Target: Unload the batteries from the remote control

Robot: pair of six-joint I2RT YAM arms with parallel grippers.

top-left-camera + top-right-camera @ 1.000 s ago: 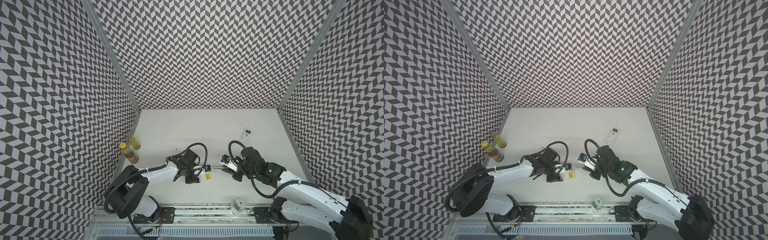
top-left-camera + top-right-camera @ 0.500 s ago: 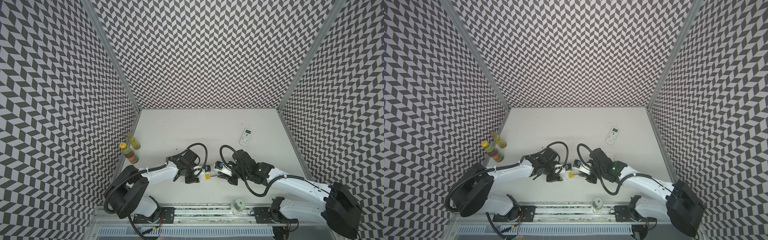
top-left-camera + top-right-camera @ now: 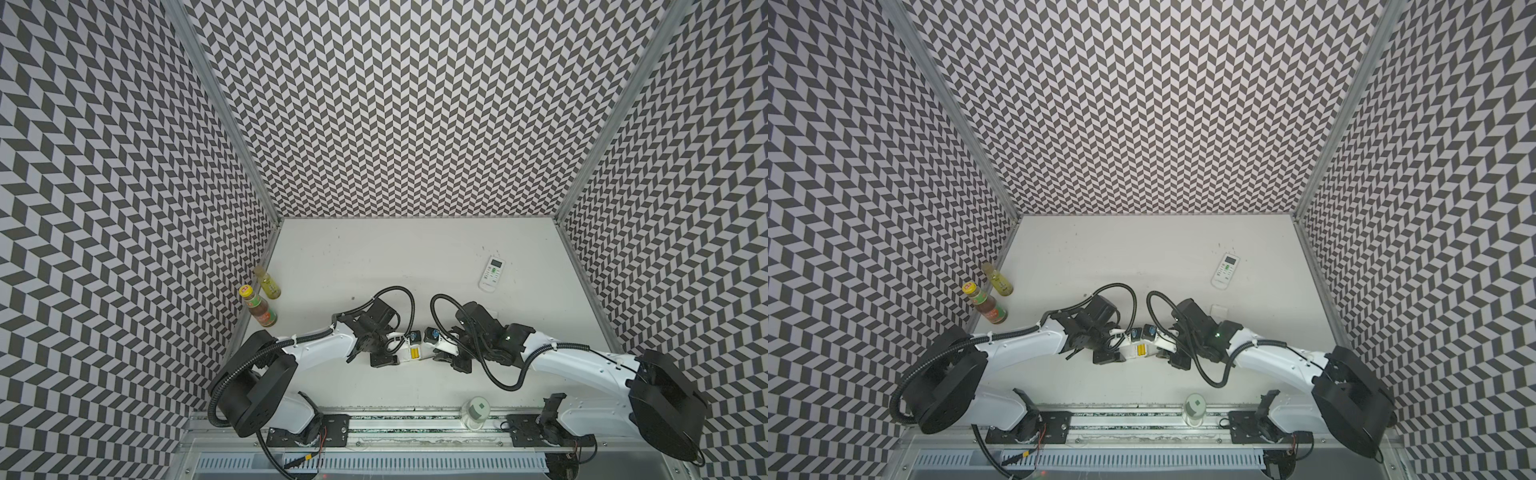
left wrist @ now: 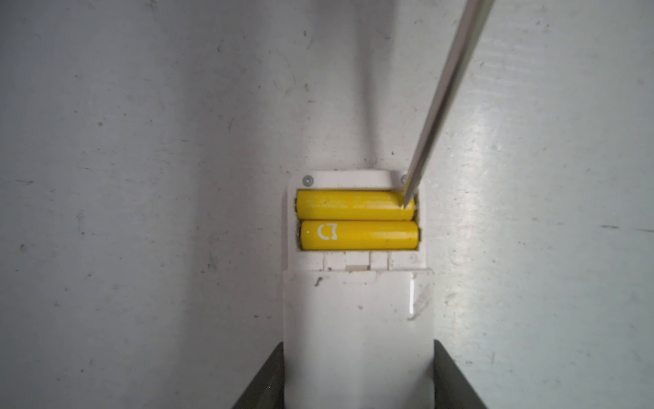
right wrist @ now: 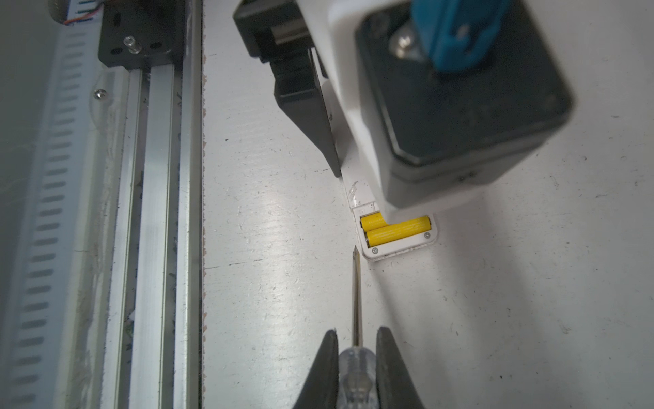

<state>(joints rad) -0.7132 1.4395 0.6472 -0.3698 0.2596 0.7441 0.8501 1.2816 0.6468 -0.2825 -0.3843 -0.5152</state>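
A white remote control (image 4: 357,318) lies back up with its battery bay uncovered. Two yellow batteries (image 4: 354,209) (image 4: 359,240) sit side by side in the bay, and both top views show them (image 3: 414,353) (image 3: 1141,350). My left gripper (image 4: 359,342) is shut on the remote's body. My right gripper (image 5: 356,333) is shut on the clear handle of a screwdriver (image 5: 356,294). In the left wrist view the screwdriver shaft (image 4: 446,88) slants down to one end of the battery nearest the remote's end. Whether the tip touches it I cannot tell.
A second white remote (image 3: 491,273) lies at the back right. Two small bottles (image 3: 259,311) (image 3: 269,284) stand by the left wall. A clear jar (image 3: 475,411) stands on the front rail (image 5: 155,212). A small flat white piece (image 3: 1219,310) lies behind my right arm.
My right arm has moved left toward the remote, bringing the screwdriver tip up to the battery bay. The left arm and the remote have stayed put.
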